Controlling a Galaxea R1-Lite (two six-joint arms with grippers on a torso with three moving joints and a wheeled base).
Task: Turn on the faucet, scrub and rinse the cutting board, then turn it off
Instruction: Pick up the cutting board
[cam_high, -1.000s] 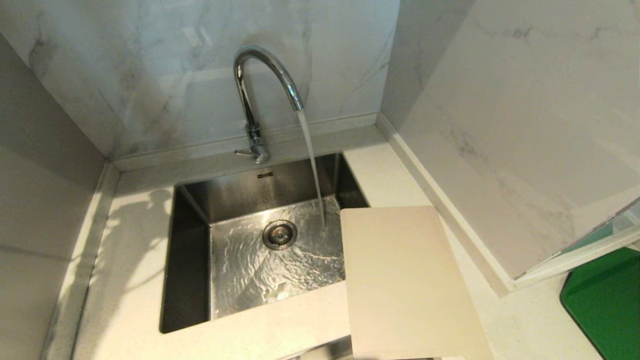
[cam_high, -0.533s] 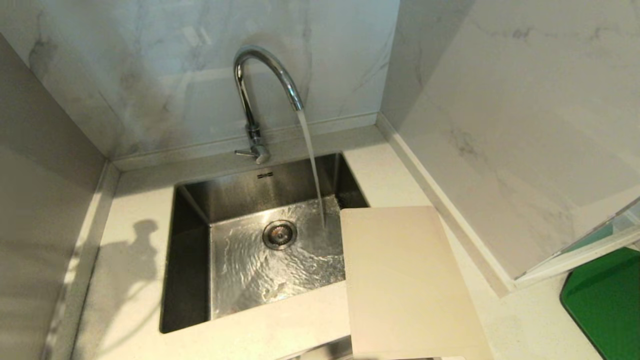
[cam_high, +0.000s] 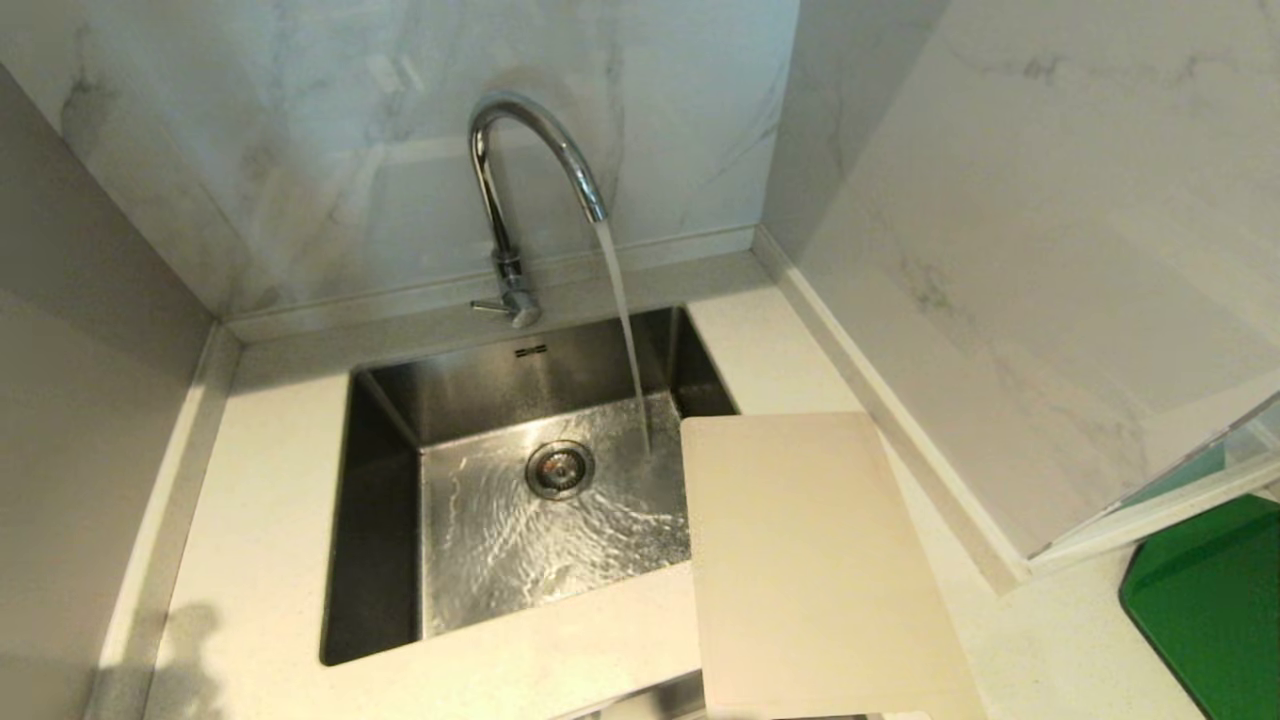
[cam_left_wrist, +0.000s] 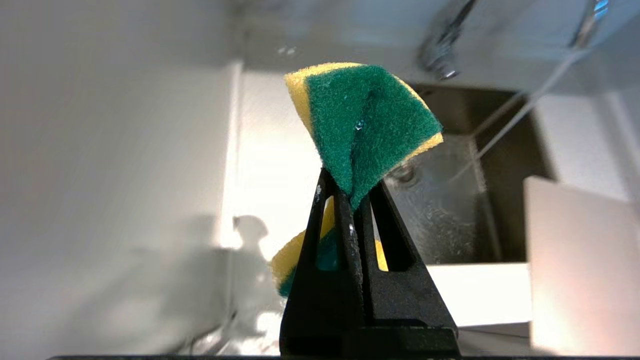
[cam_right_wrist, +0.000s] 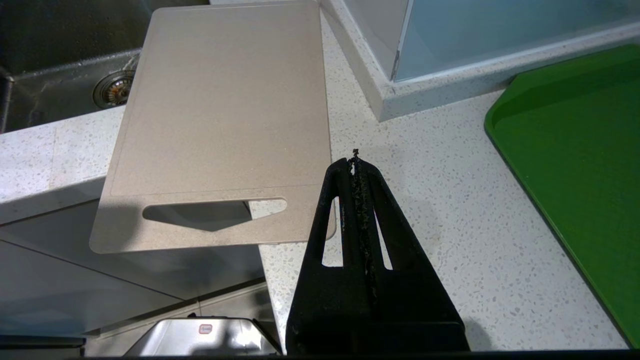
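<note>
The left gripper (cam_left_wrist: 350, 200), closed tightly on a folded sponge (cam_left_wrist: 365, 125), is over the counter left of the sink (cam_high: 380, 520). The cutting board (cam_high: 810, 560) lies to its right on the counter, one edge over the basin, its long axis running away from the robot. The closed, empty right gripper (cam_right_wrist: 356, 162) is nearer to the board, just beside its slotted end.

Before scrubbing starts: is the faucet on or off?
On: a stream runs from the faucet spout into the sink.

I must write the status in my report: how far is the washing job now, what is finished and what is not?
Done: the faucet is on, water falling into the sink. In hand: the left gripper is shut on a sponge, away from the board. Left: the cutting board lies unscrubbed on the counter, one edge over the sink; rinsing and shutting off follow. The right gripper is shut, empty.
</note>
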